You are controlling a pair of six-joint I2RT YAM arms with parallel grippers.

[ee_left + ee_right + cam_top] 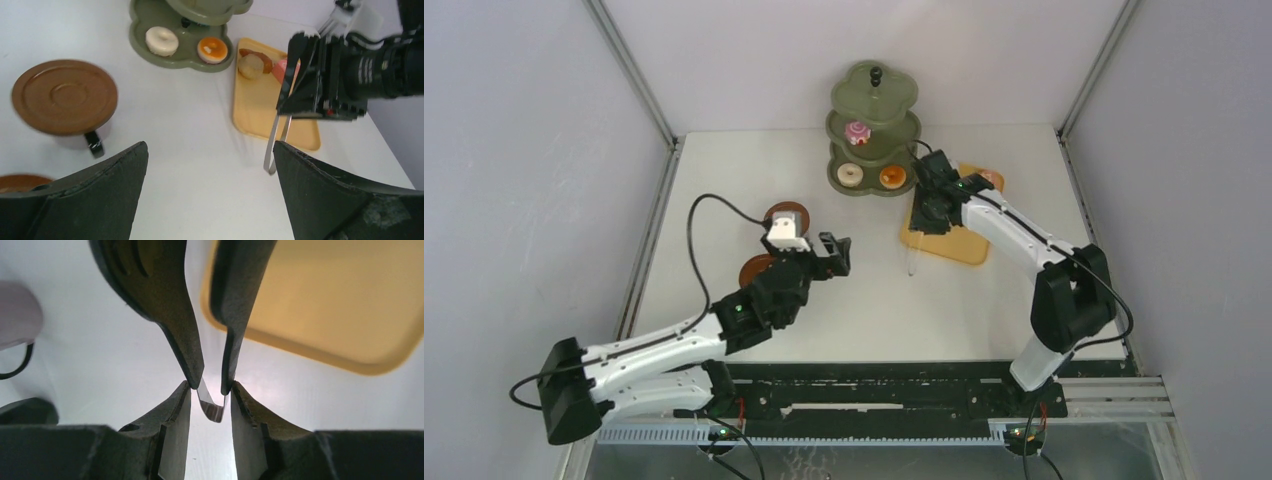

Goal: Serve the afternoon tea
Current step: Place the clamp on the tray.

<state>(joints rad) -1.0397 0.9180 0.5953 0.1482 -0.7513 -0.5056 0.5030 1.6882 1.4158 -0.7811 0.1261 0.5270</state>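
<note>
**Mia:** What is the biggest thing here?

**Ben:** The white table [874, 310]. At its far edge stands the green stand [894, 95], with three tiers and a black knob [876, 74] on top.

**Mia:** Where is the tea food?

**Ben:** A pink swirl cake [857, 132] sits on the middle tier. A white donut [161, 41] and an orange donut [212, 50] sit on the bottom tier. The yellow tray [959, 245] lies just beside the stand. A pale bun [250, 66] lies at the tray's far end.

**Mia:** What are the claws doing?

**Ben:** The left claw [210, 145] is spread wide apart and holds nothing. The right claw [211, 395] is clamped on the black tongs [150, 295]. Its fingers [170, 435] squeeze both sides near the shiny bend. The tongs hang tilted over the tray's near corner. I cannot tell if the metal end touches the table.

**Mia:** What is hard to see?

**Ben:** A brown saucer [65, 95] covers one cup [94, 144], so only the handle peeks out. A second saucer [17, 181] is cut off behind the left finger. Something pink on the tray hides behind the tongs.
</note>
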